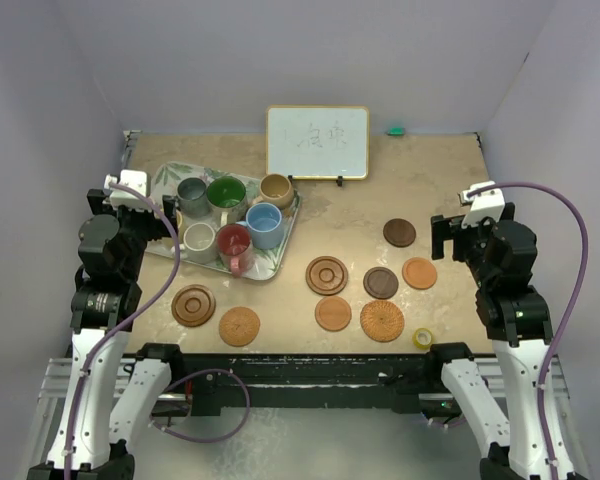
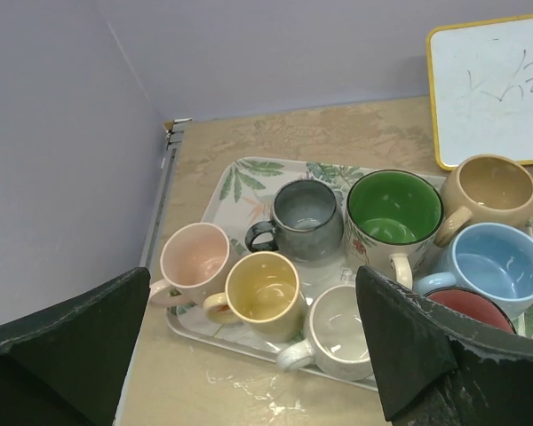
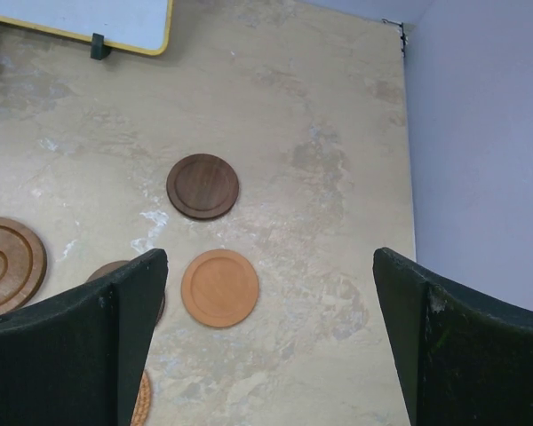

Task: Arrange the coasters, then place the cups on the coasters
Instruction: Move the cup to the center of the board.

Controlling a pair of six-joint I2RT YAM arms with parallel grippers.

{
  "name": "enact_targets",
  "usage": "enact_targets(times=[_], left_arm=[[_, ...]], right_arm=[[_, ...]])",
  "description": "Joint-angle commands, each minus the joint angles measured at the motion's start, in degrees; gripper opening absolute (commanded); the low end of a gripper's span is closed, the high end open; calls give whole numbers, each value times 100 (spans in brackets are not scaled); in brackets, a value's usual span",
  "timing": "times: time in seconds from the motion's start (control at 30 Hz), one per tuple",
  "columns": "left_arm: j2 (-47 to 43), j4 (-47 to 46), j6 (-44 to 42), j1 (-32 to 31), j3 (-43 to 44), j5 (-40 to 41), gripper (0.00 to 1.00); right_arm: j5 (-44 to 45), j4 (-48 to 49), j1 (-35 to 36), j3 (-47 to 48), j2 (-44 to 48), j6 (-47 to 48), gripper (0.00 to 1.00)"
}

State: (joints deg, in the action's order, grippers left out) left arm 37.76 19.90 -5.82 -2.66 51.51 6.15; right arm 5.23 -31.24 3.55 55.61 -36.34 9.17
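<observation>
Left to right: the left gripper, jaws spread wide and empty, hangs over the leaf-patterned tray at the left rear of the worktop. Eight glazed ceramic mugs stand crowded on it. The red mug is half hidden behind a finger, and from above the arm covers the pink and yellow ones. Eight flat round coasters lie scattered from the near edge toward the right side, none under a mug. The right gripper, equally wide open and holding nothing, hovers nearest the smooth orange disc, just beside one finger. That disc looks the likeliest first pick; a neighbouring one is cut off beneath that finger.
</observation>
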Motion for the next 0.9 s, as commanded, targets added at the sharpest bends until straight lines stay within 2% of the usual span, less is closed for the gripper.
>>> enact_targets(times=[0.0, 0.6, 0.87], left_arm=[[-97, -173, -128, 1, -50, -170, 95], [-458, -285, -290, 2, -412, -576, 94], [-357, 18, -627, 1, -382, -1496, 94]], right_arm=[[-350, 66, -42, 261, -41, -27, 100], [-579, 117, -65, 364, -196, 251, 100], [-1226, 112, -65, 348, -384, 449, 100]])
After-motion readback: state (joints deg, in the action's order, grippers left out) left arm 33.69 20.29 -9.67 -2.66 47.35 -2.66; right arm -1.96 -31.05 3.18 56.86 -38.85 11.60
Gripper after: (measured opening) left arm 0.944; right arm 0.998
